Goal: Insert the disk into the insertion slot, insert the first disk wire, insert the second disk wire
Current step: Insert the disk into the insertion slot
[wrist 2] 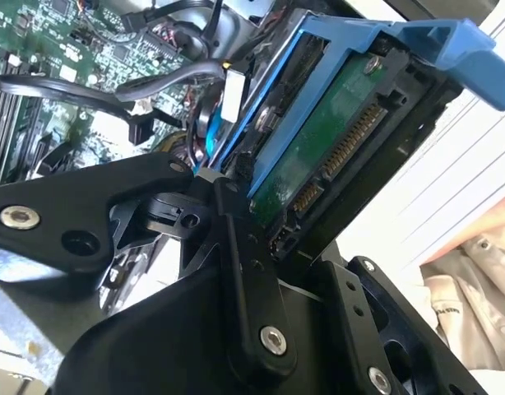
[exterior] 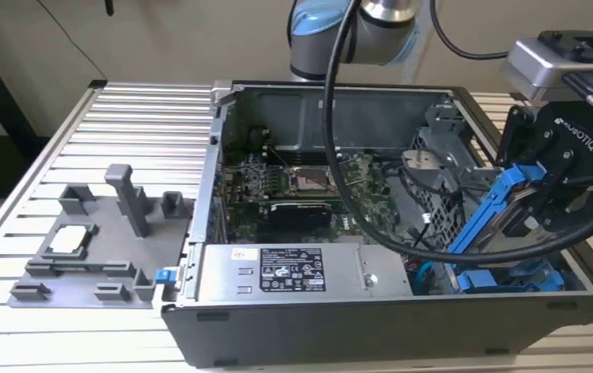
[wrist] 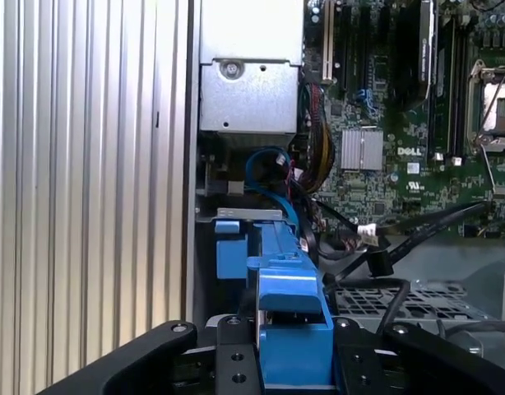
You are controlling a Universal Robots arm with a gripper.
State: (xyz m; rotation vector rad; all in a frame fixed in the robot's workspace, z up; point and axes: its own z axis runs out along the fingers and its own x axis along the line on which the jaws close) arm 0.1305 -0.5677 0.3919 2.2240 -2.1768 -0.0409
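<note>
The black hand [exterior: 535, 210] is clamped on the flat silver-grey disk [exterior: 488, 214] in its bright blue plastic frame, holding it steeply tilted, long axis slanting down toward the blue-railed grey metal insertion slot [exterior: 512, 281] just below, inside the open grey computer case [exterior: 379, 326].

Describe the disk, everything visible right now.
The disk is a flat drive clipped in a bright blue plastic frame. Its green circuit board and connector pins show bare in the second wrist view. It hangs steeply tilted, clamped in the claw, over the blue-railed slot at the open case corner on the exterior view's right.
</note>
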